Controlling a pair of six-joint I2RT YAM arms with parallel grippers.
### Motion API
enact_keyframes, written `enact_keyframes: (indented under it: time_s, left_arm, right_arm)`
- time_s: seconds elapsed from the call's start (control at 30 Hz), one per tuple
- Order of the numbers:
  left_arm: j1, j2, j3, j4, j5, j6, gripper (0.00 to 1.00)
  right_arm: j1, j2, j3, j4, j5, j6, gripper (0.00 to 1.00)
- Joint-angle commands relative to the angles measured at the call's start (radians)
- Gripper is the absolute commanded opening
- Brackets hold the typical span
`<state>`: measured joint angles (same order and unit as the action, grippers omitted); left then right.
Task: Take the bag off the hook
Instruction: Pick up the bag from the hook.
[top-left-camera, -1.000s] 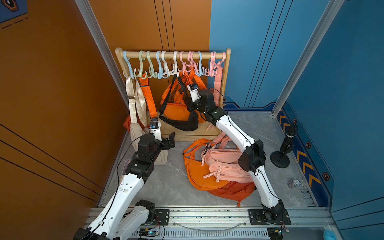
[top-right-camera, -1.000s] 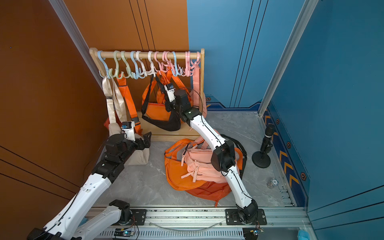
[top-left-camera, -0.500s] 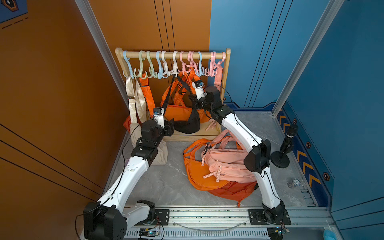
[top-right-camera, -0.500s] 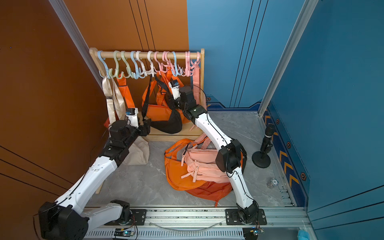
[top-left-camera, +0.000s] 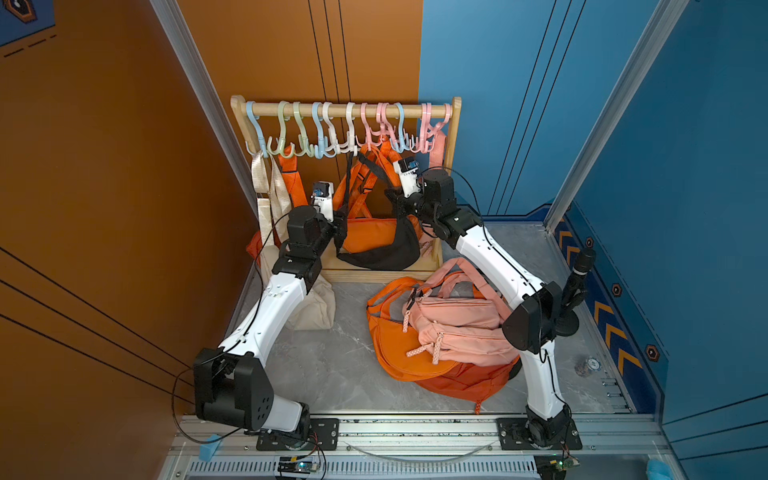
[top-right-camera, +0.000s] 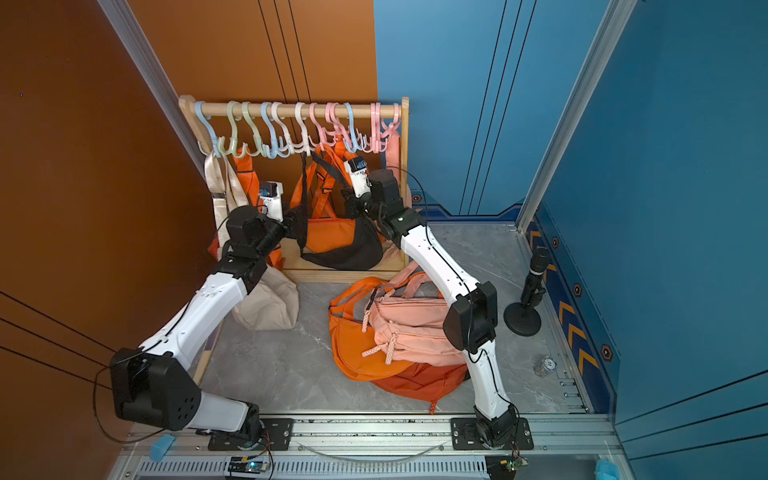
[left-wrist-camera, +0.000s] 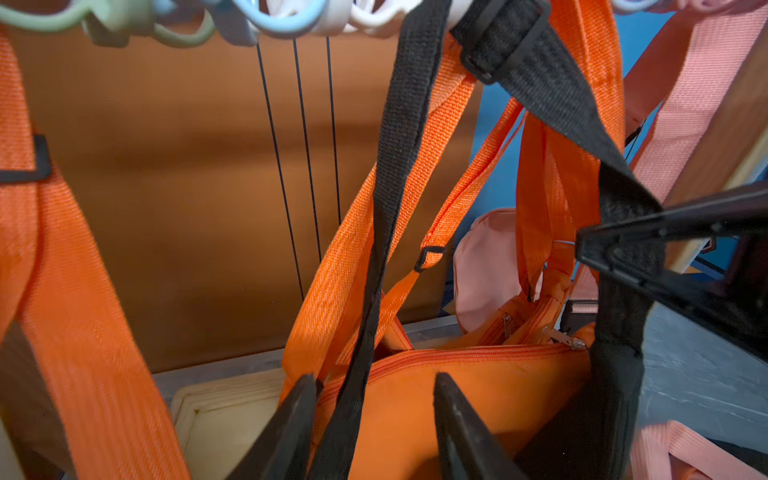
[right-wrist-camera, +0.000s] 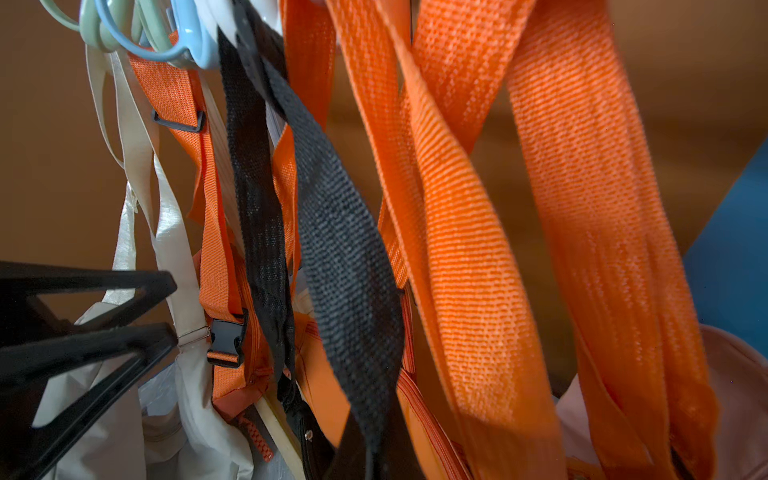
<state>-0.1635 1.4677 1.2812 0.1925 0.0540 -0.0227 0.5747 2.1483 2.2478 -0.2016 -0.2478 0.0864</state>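
Observation:
A black bag (top-left-camera: 382, 253) (top-right-camera: 345, 257) hangs by its black strap (left-wrist-camera: 395, 166) (right-wrist-camera: 345, 257) from a white hook (top-left-camera: 351, 141) (top-right-camera: 301, 141) on the wooden rail. My left gripper (top-left-camera: 338, 220) (top-right-camera: 293, 220) (left-wrist-camera: 372, 399) is at the bag's left end. Its fingers (left-wrist-camera: 291, 419) stand apart, with the strap's left run between them, unclamped. My right gripper (top-left-camera: 395, 199) (top-right-camera: 353, 199) is at the bag's right end. The strap's right run leads down into its shut jaws; its own fingertips are hidden in the right wrist view.
An orange bag (top-left-camera: 374, 232) hangs just behind the black one. A cream tote (top-left-camera: 316, 307) and orange straps hang at the left. Orange and pink backpacks (top-left-camera: 453, 324) lie piled on the floor. A black stand (top-left-camera: 573, 299) is at the right wall.
My left arm has reached forward to the rack and its jaws have narrowed around the black strap. My right gripper has lifted slightly to the right with the strap.

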Motion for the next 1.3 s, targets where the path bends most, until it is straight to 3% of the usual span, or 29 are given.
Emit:
enact_keyframes:
  time_s: [0.0, 0.13, 0.3, 0.43, 0.63, 0.87, 0.93, 1.27]
  left_arm:
    - [0.012, 0.033, 0.069, 0.026, 0.045, 0.012, 0.39]
    - [0.027, 0.078, 0.101, 0.027, 0.066, -0.001, 0.39]
    - [0.038, 0.133, 0.138, 0.028, 0.137, -0.007, 0.55]
    - [0.052, 0.183, 0.179, 0.027, 0.156, -0.021, 0.56]
    - [0.065, 0.252, 0.26, 0.016, 0.186, -0.035, 0.45]
    - [0.067, 0.278, 0.287, 0.017, 0.232, -0.048, 0.16]
    - [0.067, 0.278, 0.283, 0.017, 0.248, -0.049, 0.02]
    - [0.07, 0.204, 0.233, 0.029, 0.268, -0.067, 0.0]
  right_arm:
    - [-0.004, -0.063, -0.025, -0.013, -0.025, 0.013, 0.0]
    - [-0.007, -0.068, -0.056, -0.007, -0.024, 0.008, 0.0]
    - [-0.012, -0.109, -0.079, -0.004, -0.029, 0.007, 0.0]
    - [-0.012, -0.109, -0.086, -0.004, -0.036, 0.007, 0.0]
    - [-0.015, -0.109, -0.089, -0.012, -0.039, 0.003, 0.0]
    - [-0.022, -0.108, -0.091, -0.015, -0.041, 0.0, 0.0]
    - [-0.025, -0.104, -0.09, -0.012, -0.041, 0.002, 0.0]
    - [-0.029, -0.089, -0.083, 0.0, -0.057, 0.027, 0.0]
